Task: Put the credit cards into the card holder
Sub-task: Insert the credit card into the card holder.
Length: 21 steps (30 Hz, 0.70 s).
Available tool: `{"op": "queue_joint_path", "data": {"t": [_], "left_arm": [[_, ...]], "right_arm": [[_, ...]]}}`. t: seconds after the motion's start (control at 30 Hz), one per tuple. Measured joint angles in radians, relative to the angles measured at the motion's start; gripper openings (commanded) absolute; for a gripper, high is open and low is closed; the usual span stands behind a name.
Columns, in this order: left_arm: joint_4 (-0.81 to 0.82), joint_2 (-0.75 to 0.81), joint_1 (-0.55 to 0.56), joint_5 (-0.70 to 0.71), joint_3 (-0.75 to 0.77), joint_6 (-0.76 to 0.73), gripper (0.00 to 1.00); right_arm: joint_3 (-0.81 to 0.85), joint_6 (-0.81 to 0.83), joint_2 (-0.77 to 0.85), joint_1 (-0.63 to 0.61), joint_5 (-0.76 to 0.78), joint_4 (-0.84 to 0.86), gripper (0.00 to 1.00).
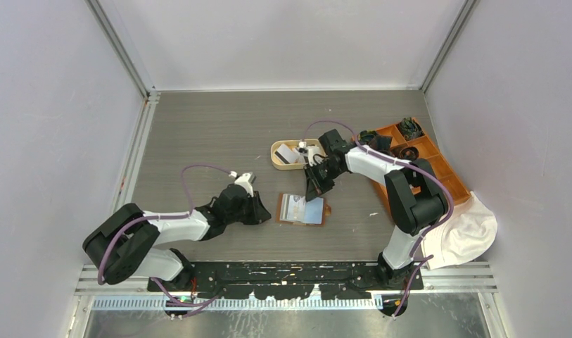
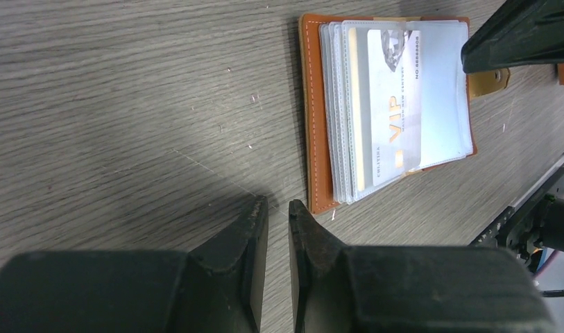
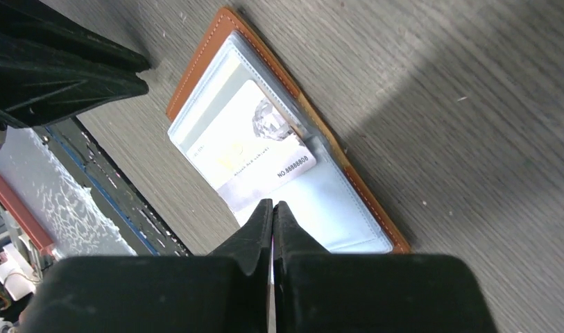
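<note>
Brown leather shows at the border of the card holder (image 1: 302,210), which lies opened flat on the grey wood-grain counter (image 1: 212,134), between the two arms and close to their bases. Its stack of clear sleeves faces up, and a white card printed "VIP" (image 2: 393,104) sits in the top sleeve, with one end sticking out past the sleeve's open edge. The left tool (image 2: 277,205) rests low on the counter just beside the holder's stitched edge, nearly clenched: a thin gap remains between its fingers and nothing is in it. The right tool (image 3: 272,203) hangs over the opposite side of the holder with its fingers pressed together, their tips just off the end of the white card; a pale sliver shows between them, and I cannot tell whether it is a card. Farther back, a cream oval tray (image 1: 276,156) holds more cards (image 1: 288,156). An orange compartmented box (image 1: 437,165) stands on the right side of the counter, with a white cloth (image 1: 469,232) nearer the arm bases.
</note>
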<state>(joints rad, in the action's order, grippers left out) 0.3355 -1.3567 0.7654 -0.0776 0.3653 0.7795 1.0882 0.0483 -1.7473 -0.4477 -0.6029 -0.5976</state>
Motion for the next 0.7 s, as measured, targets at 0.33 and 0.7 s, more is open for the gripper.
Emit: {"op": "queue_joint_path", "data": {"t": [0.33, 0.7], "left_arm": [[-0.007, -0.041, -0.002, 0.01, 0.04, -0.024, 0.18], [0.089, -0.127, -0.002, -0.037, 0.065, -0.021, 0.16]], "right_arm": [[-0.051, -0.086, -0.002, -0.002, 0.051, -0.002, 0.01], [-0.05, -0.167, -0.052, -0.027, 0.068, 0.025, 0.01]]}}
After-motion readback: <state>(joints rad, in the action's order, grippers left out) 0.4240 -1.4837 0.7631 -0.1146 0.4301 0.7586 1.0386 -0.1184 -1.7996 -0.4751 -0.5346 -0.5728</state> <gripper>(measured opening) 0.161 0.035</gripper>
